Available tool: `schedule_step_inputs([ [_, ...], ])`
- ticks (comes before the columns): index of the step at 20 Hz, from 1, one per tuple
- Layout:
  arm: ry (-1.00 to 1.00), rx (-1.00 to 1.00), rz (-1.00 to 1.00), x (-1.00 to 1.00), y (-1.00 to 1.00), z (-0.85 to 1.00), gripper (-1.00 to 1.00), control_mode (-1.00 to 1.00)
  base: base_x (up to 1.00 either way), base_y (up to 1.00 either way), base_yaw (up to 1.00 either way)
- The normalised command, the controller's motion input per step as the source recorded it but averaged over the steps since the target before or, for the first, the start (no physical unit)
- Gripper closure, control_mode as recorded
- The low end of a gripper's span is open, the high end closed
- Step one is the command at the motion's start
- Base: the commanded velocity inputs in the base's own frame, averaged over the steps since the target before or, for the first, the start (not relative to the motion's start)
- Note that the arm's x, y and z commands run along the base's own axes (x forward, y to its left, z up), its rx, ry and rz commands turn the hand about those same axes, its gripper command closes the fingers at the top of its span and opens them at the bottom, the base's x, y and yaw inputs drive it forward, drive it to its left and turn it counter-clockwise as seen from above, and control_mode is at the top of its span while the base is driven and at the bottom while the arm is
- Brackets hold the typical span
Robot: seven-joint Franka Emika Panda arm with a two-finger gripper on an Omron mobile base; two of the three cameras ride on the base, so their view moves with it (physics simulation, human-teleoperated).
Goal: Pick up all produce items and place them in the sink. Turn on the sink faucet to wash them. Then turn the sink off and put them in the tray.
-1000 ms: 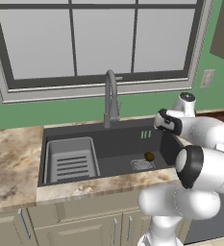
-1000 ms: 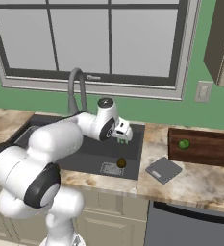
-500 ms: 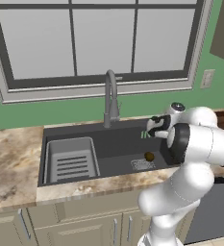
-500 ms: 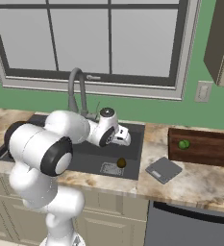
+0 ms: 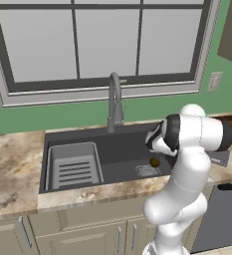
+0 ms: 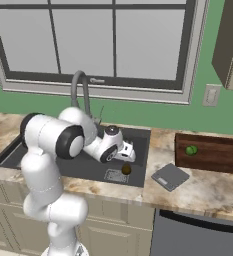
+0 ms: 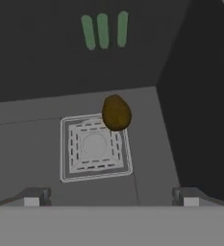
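Looking down through the hand camera, I had the claw spread as wide as it went, nothing between its tips, hanging over the floor of the sink. The dark brown produce item lay on the far right corner of the square drain grate, overlapping its rim, close to the basin's right wall. Three short green marks showed on the far wall of the basin above it.

From the left base camera I saw the arm's wrist bent down over the right end of the sink, with the brown item just right of the grate. The light grey ribbed rack sat in the left half of the basin. The gooseneck faucet stood at the far edge of the sink, behind its middle.

From the right base camera I saw the claw low over the basin, just above the brown item. The bright green produce item lay in the wooden tray on the surface well to the right of the sink, near the tray's left end. A small flat grey square rested on the surface between sink and tray, on the near side.
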Motion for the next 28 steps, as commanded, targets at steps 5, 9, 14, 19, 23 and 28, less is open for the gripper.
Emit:
schedule_step_inputs([
  [5, 0.05, 0.00, 0.00, 0.08, 0.00, -0.53, -1.00, -1.00, 0.00, 0.00, 0.00],
  [9, 0.04, 0.00, 0.00, 0.16, 0.00, -0.39, -1.00, -1.00, 0.00, 0.00, 0.00],
  [14, 0.06, 0.00, 0.00, 0.27, 0.00, -0.34, -1.00, -1.00, 0.00, 0.00, 0.00],
  [19, 0.05, 0.00, 0.00, 0.37, 0.00, -0.26, -1.00, -1.00, 0.00, 0.00, 0.00],
  [23, 0.05, 0.00, 0.00, 0.43, 0.00, -0.19, -1.00, -1.00, 0.00, 0.00, 0.00],
  [28, 0.04, 0.00, 0.00, 0.48, -0.01, -0.15, -1.00, -1.00, 0.00, 0.00, 0.00],
])
